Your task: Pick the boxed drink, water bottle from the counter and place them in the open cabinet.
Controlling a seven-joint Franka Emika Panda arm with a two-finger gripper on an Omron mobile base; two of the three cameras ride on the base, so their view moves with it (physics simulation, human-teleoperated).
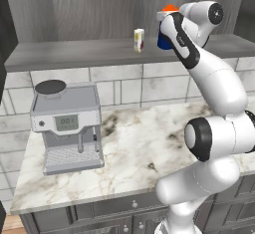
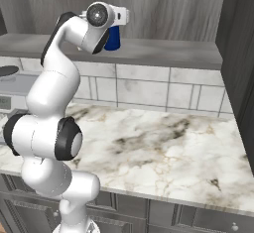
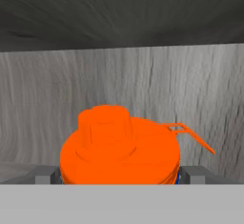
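One water bottle (image 1: 163,38), dark blue with an orange-red cap, is standing upright on the shelf board of the open cabinet (image 1: 74,54), the cap filling the lower middle of the hand view. The gripper (image 3: 119,174) is sitting around it with its fingers (image 3: 45,174) spread wide to either side of the cap; whether the pads are pressing the bottle or standing just clear of it cannot be told. The bottle is looking rigid and smooth-walled, probably moderately heavy and a little slippery; the straight body below the cap is appearing the safest place to take hold, since the cap's thin side loop is looking too slight to bear a grip. One boxed drink (image 1: 139,40), a small white carton with red and yellow markings, is standing upright on the same shelf, near the bottle but apart from it; it is likely light and easily crushed or tipped. One marble counter (image 2: 163,147) is lying below, carrying one coffee machine (image 1: 67,128).
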